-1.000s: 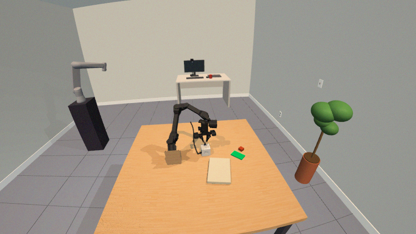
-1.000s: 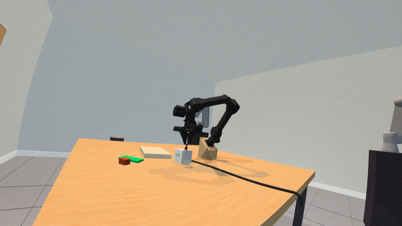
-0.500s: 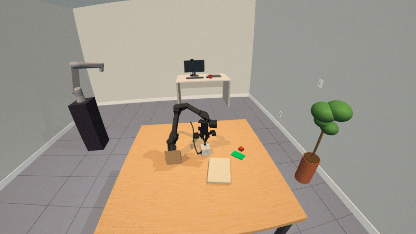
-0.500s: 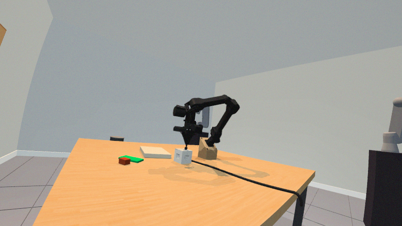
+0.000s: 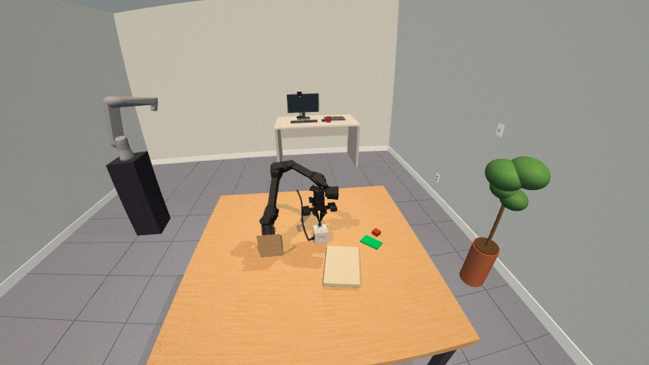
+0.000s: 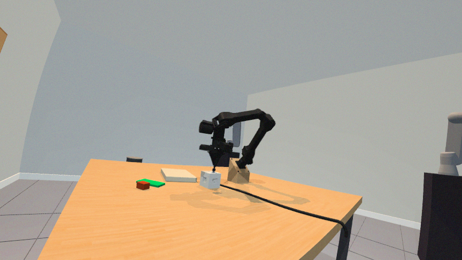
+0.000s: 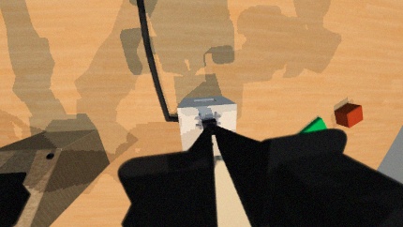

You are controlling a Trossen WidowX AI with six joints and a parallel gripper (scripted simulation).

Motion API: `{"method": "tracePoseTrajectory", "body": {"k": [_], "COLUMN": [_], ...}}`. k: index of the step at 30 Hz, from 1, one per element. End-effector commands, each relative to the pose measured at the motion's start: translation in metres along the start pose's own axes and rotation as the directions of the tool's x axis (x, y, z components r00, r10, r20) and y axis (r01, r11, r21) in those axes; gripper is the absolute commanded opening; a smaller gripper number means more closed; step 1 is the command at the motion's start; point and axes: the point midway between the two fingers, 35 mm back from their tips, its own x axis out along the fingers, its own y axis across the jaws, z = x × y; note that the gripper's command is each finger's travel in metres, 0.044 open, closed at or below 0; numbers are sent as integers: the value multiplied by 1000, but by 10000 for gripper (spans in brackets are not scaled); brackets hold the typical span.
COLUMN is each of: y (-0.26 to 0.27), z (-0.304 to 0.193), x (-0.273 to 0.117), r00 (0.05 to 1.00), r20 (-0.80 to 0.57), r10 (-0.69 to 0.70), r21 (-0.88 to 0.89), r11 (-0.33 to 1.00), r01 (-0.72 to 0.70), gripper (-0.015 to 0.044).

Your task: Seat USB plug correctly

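The desk [image 5: 281, 309] carries a white power cube [image 5: 321, 233] near the arm's base, with its black cable [image 6: 284, 206] trailing off to the desk edge. Directly above the cube, the gripper [image 7: 211, 128] points straight down, its fingers pressed nearly together and pinching the USB plug [image 7: 209, 123], which stands upright in the socket on the cube's top face. The plug's long axis runs vertically, in line with the gripper, so the coming move is likely a straight pull upward out of the cube before any turning about that axis. A beige slab [image 5: 342, 266], green card [image 5: 371, 242] and red block [image 5: 375, 231] lie beside the cube.
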Motion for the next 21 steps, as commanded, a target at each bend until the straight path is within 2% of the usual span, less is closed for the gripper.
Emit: {"method": "tracePoseTrajectory", "body": {"k": [1, 21], "y": [0, -1], "z": [0, 0], "x": [-3, -16], "r00": [1000, 1000], "r20": [-2, -3], "r10": [0, 1], "r21": [-5, -5], "r11": [1000, 1000], "r01": [0, -1], "gripper": [0, 0]}}
